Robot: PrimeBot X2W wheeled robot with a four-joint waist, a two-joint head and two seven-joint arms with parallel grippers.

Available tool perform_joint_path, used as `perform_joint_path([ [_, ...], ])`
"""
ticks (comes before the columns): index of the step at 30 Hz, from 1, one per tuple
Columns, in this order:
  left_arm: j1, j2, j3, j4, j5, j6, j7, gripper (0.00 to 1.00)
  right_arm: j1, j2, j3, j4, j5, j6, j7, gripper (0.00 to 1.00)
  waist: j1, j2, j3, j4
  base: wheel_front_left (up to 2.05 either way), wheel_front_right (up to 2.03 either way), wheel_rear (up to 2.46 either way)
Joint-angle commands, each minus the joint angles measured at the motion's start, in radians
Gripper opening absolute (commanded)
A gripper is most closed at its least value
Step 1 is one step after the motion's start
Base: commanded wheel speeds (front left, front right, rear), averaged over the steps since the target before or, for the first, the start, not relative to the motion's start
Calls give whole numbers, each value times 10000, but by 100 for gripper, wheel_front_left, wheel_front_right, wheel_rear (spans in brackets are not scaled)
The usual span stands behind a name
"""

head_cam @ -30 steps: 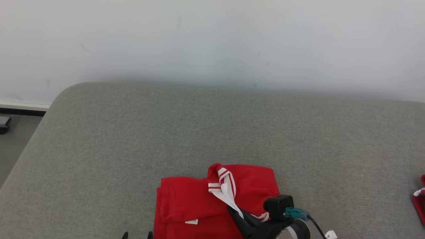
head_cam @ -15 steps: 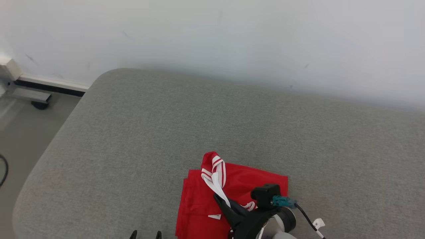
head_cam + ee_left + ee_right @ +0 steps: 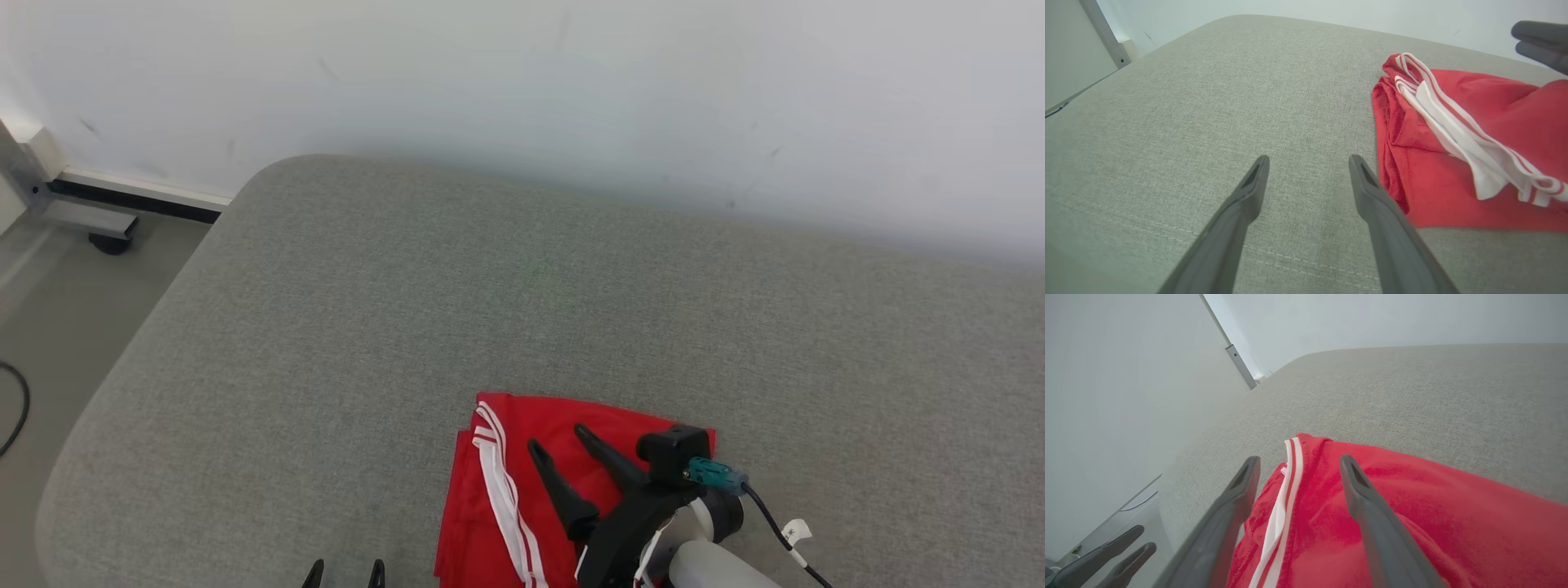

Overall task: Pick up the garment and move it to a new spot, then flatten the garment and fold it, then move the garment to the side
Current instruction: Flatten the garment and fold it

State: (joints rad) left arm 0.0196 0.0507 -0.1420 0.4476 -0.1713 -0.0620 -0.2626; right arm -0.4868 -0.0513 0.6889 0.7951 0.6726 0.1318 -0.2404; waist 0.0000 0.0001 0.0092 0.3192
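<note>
The garment (image 3: 539, 457) is red with a white striped trim and lies folded on the grey cushioned surface (image 3: 522, 310), near its front edge. My right gripper (image 3: 559, 438) hovers just above it, open, with nothing between its fingers. In the right wrist view the garment (image 3: 1372, 522) lies under the spread fingers, the white trim nearer the left one. My left gripper (image 3: 344, 566) stands open at the bottom edge, left of the cloth. The left wrist view shows the garment (image 3: 1453, 143) to the right of my open left gripper (image 3: 1308, 161), apart from it.
A pale wall (image 3: 522, 90) runs behind the cushioned surface. To the left the surface rounds off to the floor (image 3: 49, 294), where a metal base (image 3: 90, 220) and a dark cable (image 3: 16, 408) lie. Bare grey surface stretches beyond and to the right of the garment.
My right gripper has opened and let go of the striped trim, which has dropped flat onto the garment. The head camera has turned left, shifting the whole picture.
</note>
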Motion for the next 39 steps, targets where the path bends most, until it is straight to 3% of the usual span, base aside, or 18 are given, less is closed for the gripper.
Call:
perform_joint_path([
  [1,11,-5,28,-43,-22,-1,-28,100,-83,16,-97,84,-158,-25,-110,100,0,-1,-35,-204,0,0,0],
  [11,154,-5,106,-207,-97,62,-28,100,528,15,-1702,-311,-1365,-25,-242,100,0,-1,-132,-797,0,0,0],
  [23,339,-5,283,-237,-38,-36,-28,100,1880,-20,-2463,-1274,-2291,-25,-247,100,0,-1,-401,-1238,0,0,0],
  [31,387,-5,194,-349,-88,-25,-28,100,2817,-38,-3578,-1630,-3141,-25,-247,100,0,-1,-548,-1597,0,0,0],
  [35,387,-5,183,-310,-139,-16,-28,100,3202,-20,-3539,-1842,-3456,-25,-247,100,0,-1,-597,-1746,0,0,0],
  [39,361,-5,150,-265,-122,-74,-28,100,3490,4,-2481,-2109,-3208,-25,-140,100,0,-1,-625,-1777,0,0,0],
])
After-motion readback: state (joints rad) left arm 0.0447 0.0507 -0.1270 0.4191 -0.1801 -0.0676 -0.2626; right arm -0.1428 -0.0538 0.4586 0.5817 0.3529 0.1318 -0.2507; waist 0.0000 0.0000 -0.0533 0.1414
